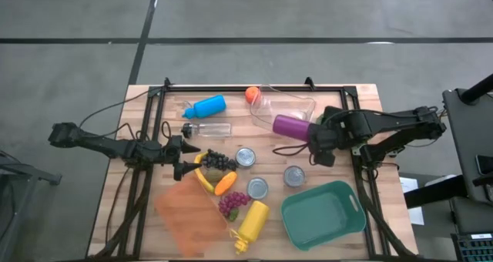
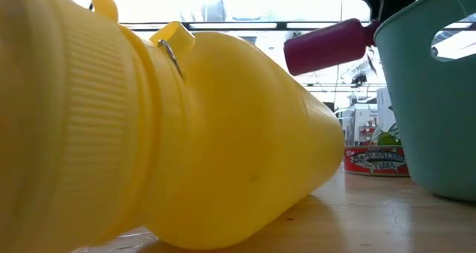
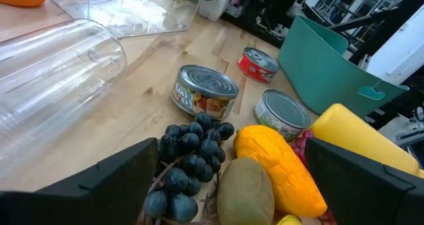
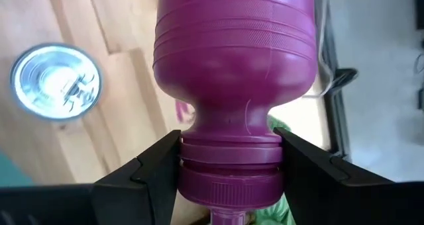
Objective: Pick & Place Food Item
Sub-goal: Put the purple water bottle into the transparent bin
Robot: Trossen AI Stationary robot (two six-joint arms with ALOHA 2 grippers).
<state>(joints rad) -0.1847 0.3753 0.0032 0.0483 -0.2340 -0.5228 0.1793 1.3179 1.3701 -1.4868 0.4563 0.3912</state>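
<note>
The right gripper [image 4: 228,162] pinches the purple bottle [image 1: 291,125] by its neck, lifted above the table's right middle, so the carry is in hand; next seems a lowering to the table and release. The left gripper [image 1: 179,158] hangs spread by the grapes [image 1: 218,161]. I count three cans, four bottles, one bin.
</note>
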